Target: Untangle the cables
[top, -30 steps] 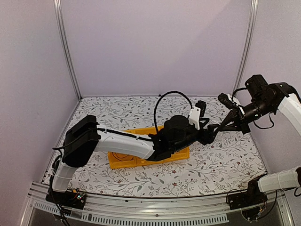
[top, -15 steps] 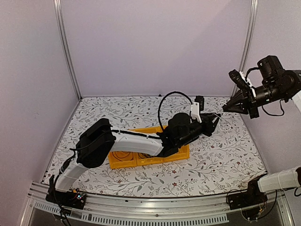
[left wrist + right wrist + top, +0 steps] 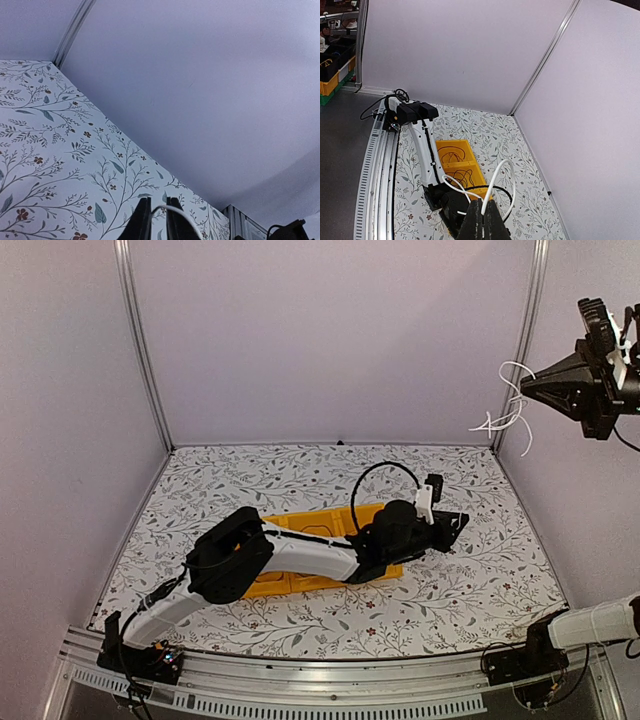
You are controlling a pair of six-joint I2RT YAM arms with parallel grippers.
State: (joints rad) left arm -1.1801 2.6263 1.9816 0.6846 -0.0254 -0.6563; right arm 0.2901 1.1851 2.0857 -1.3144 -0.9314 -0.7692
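Observation:
High at the upper right, my right gripper (image 3: 523, 388) is shut on a white cable (image 3: 505, 412), which dangles in loops in mid-air. The right wrist view shows this white cable (image 3: 506, 167) arcing up out of the closed right gripper (image 3: 483, 204). My left arm reaches across the yellow bin (image 3: 268, 586), and its left gripper (image 3: 458, 522) is low over the table. There the left gripper (image 3: 158, 201) has its jaws down to a narrow slit, with a thin white wire (image 3: 175, 209) coming out between them. Thin dark cables (image 3: 452, 156) lie coiled in the bin's compartments.
The yellow bin (image 3: 440, 145) sits mid-table under the left arm. A thick black hose (image 3: 385, 468) loops above the left wrist. Metal frame posts (image 3: 522, 335) stand at the back corners, and the right one is close to the lifted cable. The flowered table (image 3: 480, 570) runs to a rail at the front.
My right gripper has risen up and to the right, carrying the white cable. The left arm has stretched a little further right and its jaws have closed.

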